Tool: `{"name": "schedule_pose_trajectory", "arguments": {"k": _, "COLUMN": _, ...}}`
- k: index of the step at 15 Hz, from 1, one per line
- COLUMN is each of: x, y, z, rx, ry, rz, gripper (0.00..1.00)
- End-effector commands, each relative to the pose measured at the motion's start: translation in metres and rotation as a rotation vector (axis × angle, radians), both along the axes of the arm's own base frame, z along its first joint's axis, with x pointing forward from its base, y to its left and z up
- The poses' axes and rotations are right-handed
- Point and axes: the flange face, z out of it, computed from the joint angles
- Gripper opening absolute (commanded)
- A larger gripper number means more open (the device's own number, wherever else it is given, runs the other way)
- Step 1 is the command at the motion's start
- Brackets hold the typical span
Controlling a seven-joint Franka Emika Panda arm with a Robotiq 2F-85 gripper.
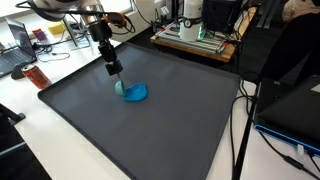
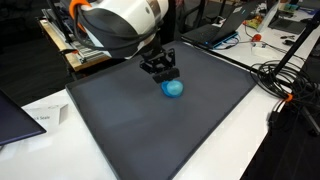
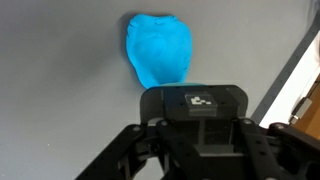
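Dark grey mat (image 1: 160, 125) covers most of white table (image 1: 45, 145), shown in both exterior views. Same mat fills wrist view background.

In an exterior view:
- red can-like thing (image 1: 36, 75) on table, just left of mat
- wooden board (image 1: 195, 45) beyond mat's far edge
- machine with green light (image 1: 200, 30) on board
- black cables (image 1: 240, 125) at right edge

In an exterior view:
- paper sheet (image 2: 45, 118) beside mat's near left corner
- dark laptop (image 2: 12, 122) left of paper
- open laptop (image 2: 215, 30) far
- cable tangle (image 2: 290, 85) at right
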Motion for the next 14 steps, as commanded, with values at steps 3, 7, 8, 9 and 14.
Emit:
{"name": "schedule_pose_trajectory", "arguments": {"k": 3, "x": -0.001, "y": -0.006, "z": 0.018, "rx": 0.082, "ry": -0.02, "rz": -0.018, "gripper": 0.22}}
{"name": "schedule_pose_trajectory", "arguments": {"k": 7, "x": 0.001, "y": -0.008, "z": 0.017, "rx": 0.096, "ry": -0.024, "rz": -0.029, "gripper": 0.22}}
{"name": "schedule_pose_trajectory", "arguments": {"k": 8, "x": 0.002, "y": -0.01, "z": 0.016, "rx": 0.098, "ry": -0.027, "rz": -0.033, "gripper": 0.22}}
{"name": "schedule_pose_trajectory", "arguments": {"k": 9, "x": 0.003, "y": -0.011, "z": 0.014, "rx": 0.098, "ry": -0.027, "rz": -0.037, "gripper": 0.22}}
{"name": "schedule_pose_trajectory", "arguments": {"k": 14, "x": 0.006, "y": -0.02, "z": 0.007, "rx": 0.134, "ry": -0.037, "rz": -0.06, "gripper": 0.22}}
